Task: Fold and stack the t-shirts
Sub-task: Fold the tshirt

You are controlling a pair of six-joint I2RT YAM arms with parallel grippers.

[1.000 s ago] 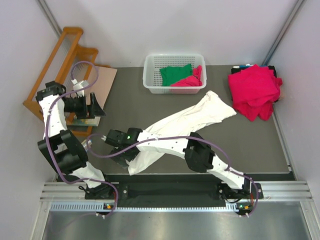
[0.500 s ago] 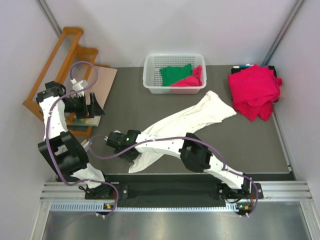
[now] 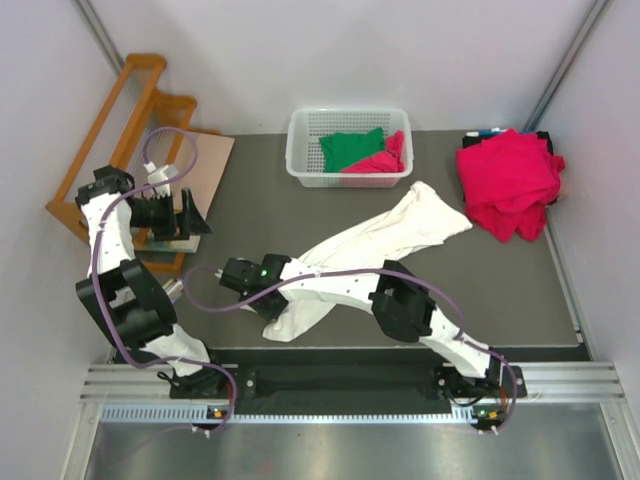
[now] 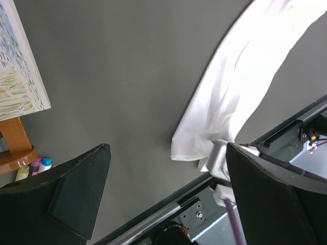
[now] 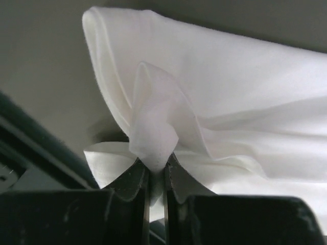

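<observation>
the dark grey table [image 3: 250,215] carries a long white t-shirt [image 3: 385,232], stretched slantwise from the front edge left of centre up toward the far right, its near end bunched. a white lattice basket [image 3: 350,181] stands at the middle of the far edge, and a heap of crimson t-shirts [image 3: 510,180] sits in the far right corner, well apart from it. a brown board [image 3: 210,160] lies over the far left corner.

White t-shirt [image 3: 400,228] — grey table [image 3: 500,285]

even bright light, white cloth overexposed
</observation>
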